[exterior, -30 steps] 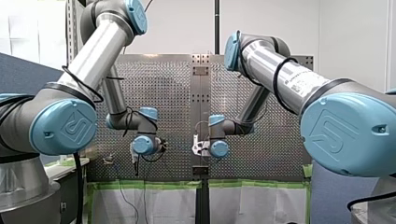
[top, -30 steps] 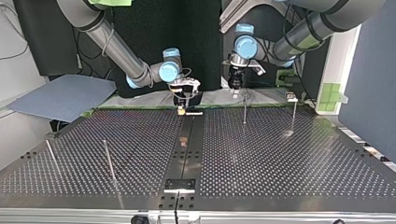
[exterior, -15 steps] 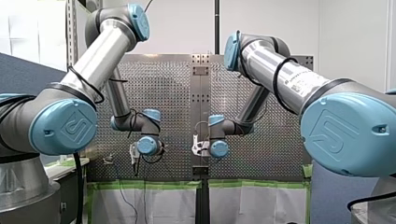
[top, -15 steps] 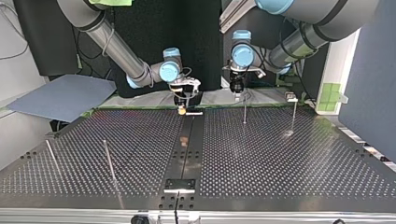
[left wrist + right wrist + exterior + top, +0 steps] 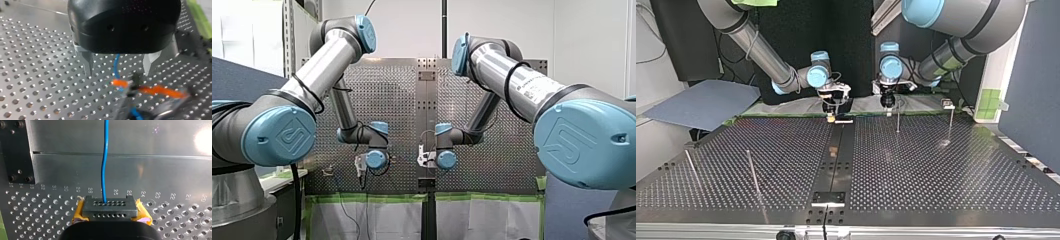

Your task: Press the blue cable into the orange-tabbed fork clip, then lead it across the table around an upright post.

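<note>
In the left wrist view my left gripper [image 5: 117, 73] is open, its metal fingers [image 5: 88, 61] wide apart just above the perforated table. The blue cable [image 5: 116, 65] runs down between them without touching either, onto the blurred orange-tabbed fork clip [image 5: 120, 83] just ahead. In the right wrist view my right gripper [image 5: 110, 218] is shut with its yellow pads [image 5: 78, 217] on a dark perforated block [image 5: 110, 208]; the blue cable [image 5: 105, 160] leads straight out of that block across the plate. In the top view my left gripper [image 5: 887, 101] hangs beside my right gripper [image 5: 834, 111] at the far edge.
Thin upright posts stand on the table: one [image 5: 897, 120] close by my left gripper, another [image 5: 951, 122] further to the top view's right, two [image 5: 752, 171] near its left. A dark centre strip [image 5: 838, 165] divides the plate. Green tape [image 5: 377, 198] lines the edge.
My left arm has swung toward the table's middle, bringing its gripper closer to my right gripper. My right arm has stayed still.
</note>
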### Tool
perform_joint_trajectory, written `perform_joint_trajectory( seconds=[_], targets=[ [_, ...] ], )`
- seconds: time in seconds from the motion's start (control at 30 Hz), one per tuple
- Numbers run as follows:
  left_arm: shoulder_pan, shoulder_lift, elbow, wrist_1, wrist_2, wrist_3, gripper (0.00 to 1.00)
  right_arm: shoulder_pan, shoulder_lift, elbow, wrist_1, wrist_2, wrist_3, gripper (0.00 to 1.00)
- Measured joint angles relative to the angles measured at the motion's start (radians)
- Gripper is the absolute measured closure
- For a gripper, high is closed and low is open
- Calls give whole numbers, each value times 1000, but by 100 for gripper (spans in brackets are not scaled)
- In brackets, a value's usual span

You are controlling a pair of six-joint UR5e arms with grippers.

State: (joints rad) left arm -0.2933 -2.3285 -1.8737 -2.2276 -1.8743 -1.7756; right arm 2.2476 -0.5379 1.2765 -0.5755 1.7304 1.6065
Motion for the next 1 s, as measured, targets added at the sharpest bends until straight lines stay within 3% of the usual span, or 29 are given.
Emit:
perform_joint_trajectory(
  seconds=[0.53, 1.0],
  targets=[
    [7, -2, 43, -54, 7, 39, 0, -1, 1, 0, 0, 0, 3, 100],
    [7, -2, 89, -156, 4, 98, 0, -1, 2, 0, -1, 0, 4, 100]
  ],
)
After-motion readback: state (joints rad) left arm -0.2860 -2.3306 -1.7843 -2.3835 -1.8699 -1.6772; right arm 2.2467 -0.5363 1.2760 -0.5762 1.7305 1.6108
